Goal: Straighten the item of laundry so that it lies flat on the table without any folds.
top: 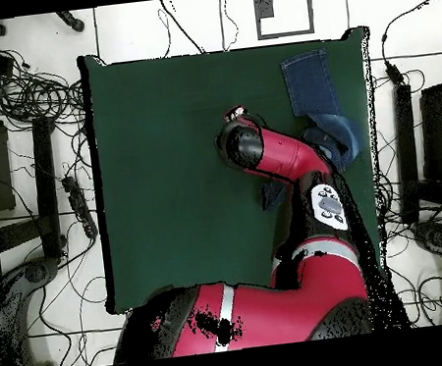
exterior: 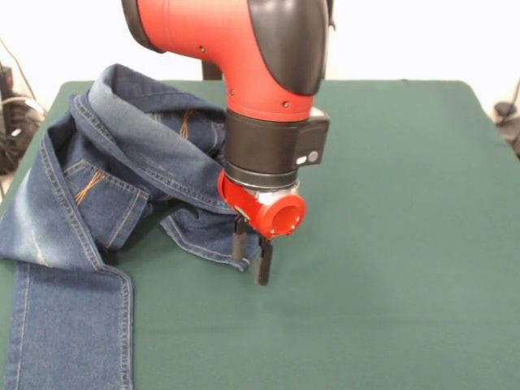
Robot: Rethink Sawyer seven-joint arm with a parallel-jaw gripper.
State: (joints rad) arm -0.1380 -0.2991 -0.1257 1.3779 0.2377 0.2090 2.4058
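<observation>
The jeans point(exterior: 106, 203) are bunched up on the left side of the green counter point(exterior: 390, 244), waistband end heaped toward the far-left corner, one leg running off the near edge, and another bit of denim folded across toward the middle. The gripper point(exterior: 252, 258) is down right at the edge of that folded-over flap, and its two black fingers point(exterior: 265, 264) are spread apart at the hem. They're not pinching the cloth, but the view doesn't really settle whether they're touching it. That spot makes sense: grab the loose edge and the fold can be dragged out flat. Plenty of folds left, so the job looks early.
</observation>
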